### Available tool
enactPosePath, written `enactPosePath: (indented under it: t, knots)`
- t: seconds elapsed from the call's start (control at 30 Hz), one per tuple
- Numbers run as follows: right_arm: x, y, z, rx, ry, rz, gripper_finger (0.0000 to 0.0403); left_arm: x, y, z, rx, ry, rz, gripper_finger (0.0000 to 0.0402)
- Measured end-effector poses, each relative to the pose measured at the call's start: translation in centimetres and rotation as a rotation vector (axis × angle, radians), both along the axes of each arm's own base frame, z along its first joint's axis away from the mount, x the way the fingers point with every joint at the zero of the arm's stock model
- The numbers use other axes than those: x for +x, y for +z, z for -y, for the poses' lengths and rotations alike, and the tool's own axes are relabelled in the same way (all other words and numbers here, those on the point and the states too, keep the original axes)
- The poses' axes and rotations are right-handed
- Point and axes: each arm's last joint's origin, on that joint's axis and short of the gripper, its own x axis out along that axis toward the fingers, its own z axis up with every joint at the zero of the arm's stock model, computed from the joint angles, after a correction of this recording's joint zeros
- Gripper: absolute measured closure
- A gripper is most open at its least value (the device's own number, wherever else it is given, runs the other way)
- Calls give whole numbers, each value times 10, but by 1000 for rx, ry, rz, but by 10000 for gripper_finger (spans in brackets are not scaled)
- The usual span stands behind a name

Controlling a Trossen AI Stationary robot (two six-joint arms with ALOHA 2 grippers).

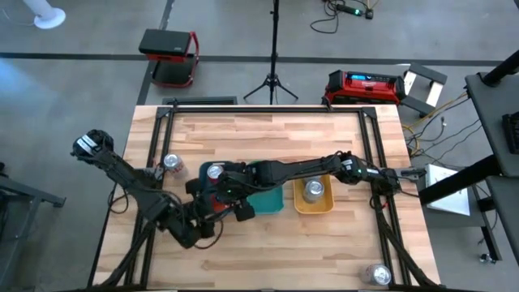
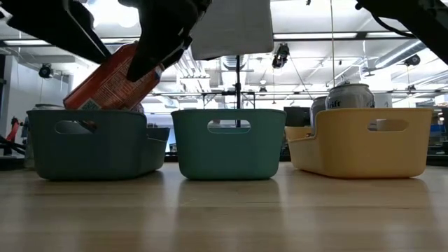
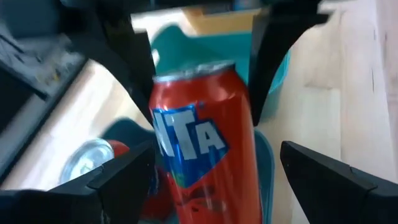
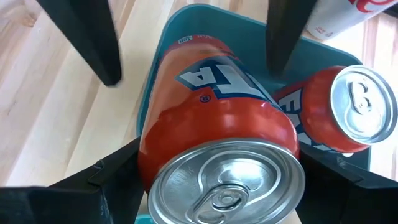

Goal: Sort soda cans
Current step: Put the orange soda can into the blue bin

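Right gripper point(image 4: 221, 177), mine, is closed on the sides of a red soda can point(image 4: 211, 118), held tilted over the teal tray point(image 4: 155, 74); my left gripper point(image 3: 214, 171) sits spread wide around the same can, both fingers clear of it. Both my wrist views show a second red can point(image 4: 339, 112) upright inside that tray, while the low view alone shows the tilt of the held can above the tray's rim. From above, a silver can point(image 1: 314, 189) stands in the orange tray point(image 1: 328, 204) beside the teal one.
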Motion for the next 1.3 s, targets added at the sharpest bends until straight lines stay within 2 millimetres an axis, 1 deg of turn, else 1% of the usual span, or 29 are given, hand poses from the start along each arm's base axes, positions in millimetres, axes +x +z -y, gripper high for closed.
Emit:
enactPosePath:
  t: [0.1, 0.2, 0.4, 0.6, 0.73, 0.83, 0.93, 1.3]
  knots:
    - [0, 0, -2, -15, 24, 1, 95, 7, -3, -7, -6, -12, -36, 72]
    - [-1, 0, -4, -26, 48, 2, 94, 13, -1, -11, -2, -13, -27, 72]
    - [-3, 1, -9, -45, 82, -6, 94, 19, -1, -20, -46, -7, -49, 72]
    - [-5, 8, -10, -54, 93, 7, 94, 20, -3, -21, -52, -14, -42, 72]
    - [-8, 18, -10, -56, 95, 34, 93, 20, -11, -22, -34, -17, -8, 72]
    - [-10, 23, -10, -56, 95, 38, 96, 22, -13, -22, 2, -14, 31, 72]
    - [-11, 24, -10, -58, 93, 41, 95, 22, -13, -22, 33, -6, 49, 72]
    - [-11, 26, -10, -53, 82, 49, 94, 28, -13, -28, 51, 19, 68, 72]
